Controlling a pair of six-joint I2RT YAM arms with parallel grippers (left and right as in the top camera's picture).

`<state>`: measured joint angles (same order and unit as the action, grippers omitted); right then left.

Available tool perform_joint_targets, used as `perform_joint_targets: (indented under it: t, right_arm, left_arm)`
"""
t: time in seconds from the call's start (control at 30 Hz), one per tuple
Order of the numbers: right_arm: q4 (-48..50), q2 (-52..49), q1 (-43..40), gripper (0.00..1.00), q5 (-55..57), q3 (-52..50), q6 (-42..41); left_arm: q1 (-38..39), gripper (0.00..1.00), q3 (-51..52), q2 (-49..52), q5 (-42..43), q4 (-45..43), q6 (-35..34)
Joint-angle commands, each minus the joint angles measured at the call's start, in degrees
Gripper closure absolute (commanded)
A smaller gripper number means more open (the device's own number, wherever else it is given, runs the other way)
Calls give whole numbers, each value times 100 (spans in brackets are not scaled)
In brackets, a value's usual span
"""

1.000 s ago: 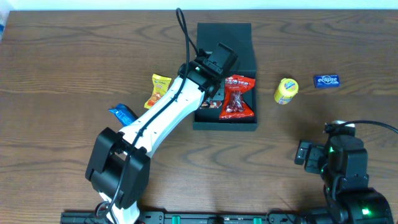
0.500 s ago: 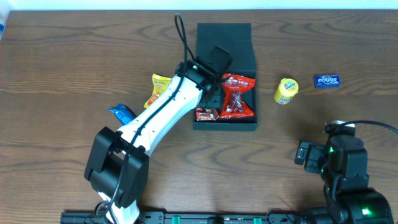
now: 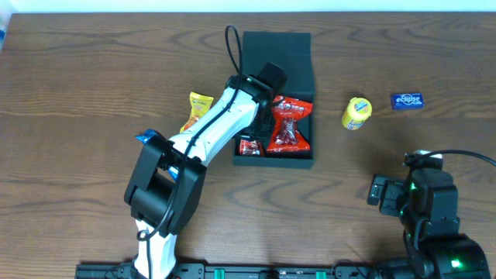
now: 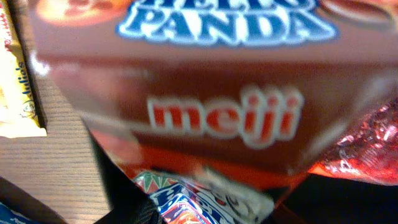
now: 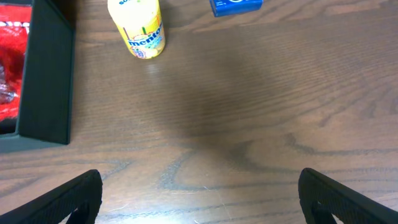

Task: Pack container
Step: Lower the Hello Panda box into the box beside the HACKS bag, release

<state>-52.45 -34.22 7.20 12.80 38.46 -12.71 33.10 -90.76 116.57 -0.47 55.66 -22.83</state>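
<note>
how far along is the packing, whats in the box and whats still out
Done: a red snack packet lies in the open container. In hand: the left gripper hovers over the container; it holds a Hello Panda box. Left: the yellow packet, blue packet, Mentos bottle and Eclipse pack sit on the table outside it. The right gripper is open, away from them.

Overhead: even, soft light on the desk [image 3: 77, 93]; the container [image 3: 277, 46] reads near-black.
Left wrist: brown snack box [image 4: 205, 93] smeared, out of focus; glare on the red foil packet [image 4: 367, 149].
Right wrist: sharp; broad faint shadow on the desk beside the container.
</note>
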Motion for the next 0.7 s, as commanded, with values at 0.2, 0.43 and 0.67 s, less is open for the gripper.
perform_joint_targets:
  t: [0.2, 0.43, 0.67]
  right_arm:
    - [13, 13, -48, 1, 24, -2, 52]
    - [13, 13, -48, 1, 24, -2, 55]
    - [13, 13, -48, 1, 24, -2, 52]
  left_arm:
    - [-7, 25, -275, 85, -192, 57, 210]
    - [4, 11, -1405, -13, -610, 850, 273]
    - [28, 5, -1626, -1268, -979, 975, 389]
